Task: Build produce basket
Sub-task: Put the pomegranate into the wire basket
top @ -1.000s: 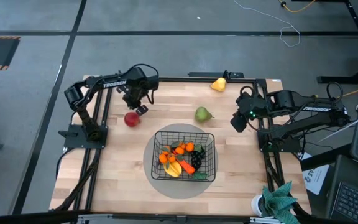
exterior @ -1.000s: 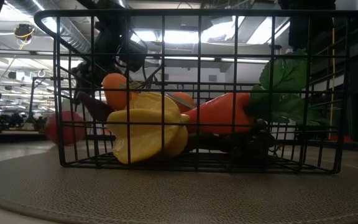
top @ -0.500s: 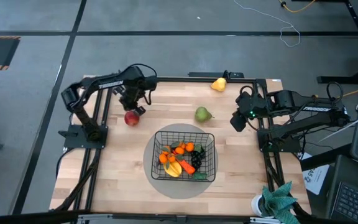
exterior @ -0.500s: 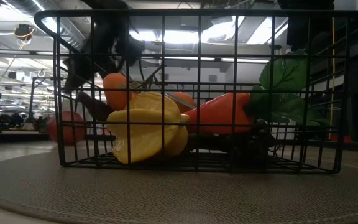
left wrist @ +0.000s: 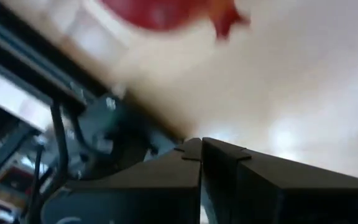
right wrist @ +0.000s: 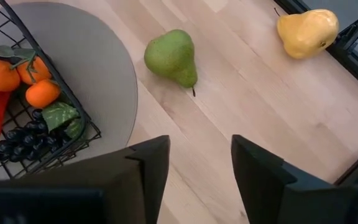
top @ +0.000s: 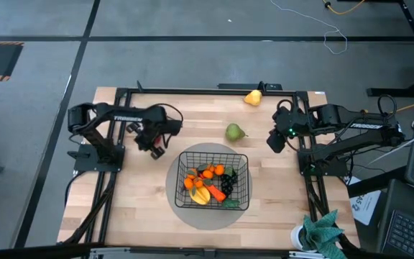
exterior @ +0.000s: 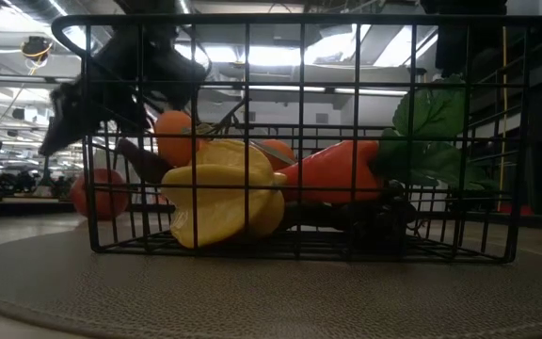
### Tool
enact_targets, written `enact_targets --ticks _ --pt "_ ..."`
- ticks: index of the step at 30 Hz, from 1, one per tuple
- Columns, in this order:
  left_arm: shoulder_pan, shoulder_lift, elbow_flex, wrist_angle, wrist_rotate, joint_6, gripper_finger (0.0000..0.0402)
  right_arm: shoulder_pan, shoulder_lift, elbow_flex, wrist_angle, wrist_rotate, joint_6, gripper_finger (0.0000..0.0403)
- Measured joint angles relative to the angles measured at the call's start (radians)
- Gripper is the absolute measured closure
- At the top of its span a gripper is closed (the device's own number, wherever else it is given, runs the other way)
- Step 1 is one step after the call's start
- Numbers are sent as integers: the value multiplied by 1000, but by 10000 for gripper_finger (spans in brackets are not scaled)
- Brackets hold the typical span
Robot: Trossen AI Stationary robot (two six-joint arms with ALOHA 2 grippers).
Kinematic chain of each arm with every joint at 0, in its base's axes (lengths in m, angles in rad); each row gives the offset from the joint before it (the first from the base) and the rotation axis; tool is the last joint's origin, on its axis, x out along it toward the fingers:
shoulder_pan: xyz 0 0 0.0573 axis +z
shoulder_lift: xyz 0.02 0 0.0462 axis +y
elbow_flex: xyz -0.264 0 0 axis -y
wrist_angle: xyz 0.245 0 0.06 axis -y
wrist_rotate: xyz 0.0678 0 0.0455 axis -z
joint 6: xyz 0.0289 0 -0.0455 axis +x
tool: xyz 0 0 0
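From where I stand, the left claw (top: pixel 153 142) hangs low over the left part of the table (top: pixel 142 208), and its two fingers are clenched tight against each other with nothing between them. The red pomegranate (exterior: pixel 97 193) sits on the wood just past those fingertips. It is not in the grip, and from above the arm hides it.

The main risk, as I judge it, is that the arm heads for the basket (top: pixel 214 152) empty-handed. Shut fingers can also only push. A round pomegranate nudged that way could roll towards the table's left edge, or against the grey mat (top: pixel 210 220) under the basket.

The basket stands at the middle of the table towards the front edge. It already holds oranges, a carrot, grapes and yellow pieces, so a fruit dropped from too high might bounce off the pile.

The right claw (top: pixel 273 140) waits released near the right edge. The green pear (top: pixel 234 132) lies near it, and the yellow pear (top: pixel 253 97) rests right at the far edge, where a clumsy reach could knock it off.
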Motion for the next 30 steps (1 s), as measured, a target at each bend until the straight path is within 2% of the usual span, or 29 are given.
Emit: enact_targets --ticks 6,10,20,30 --pt "7 0 -57 178 -87 -8 401 0 0 0 2 0 -19 242" --pt "28 0 -78 273 -89 -5 401 0 0 0 4 0 -19 242" --pt "48 0 -69 298 -90 55 401 0 0 0 6 0 -18 242" --pt "46 0 63 260 -95 143 401 0 0 0 12 1 -18 242"
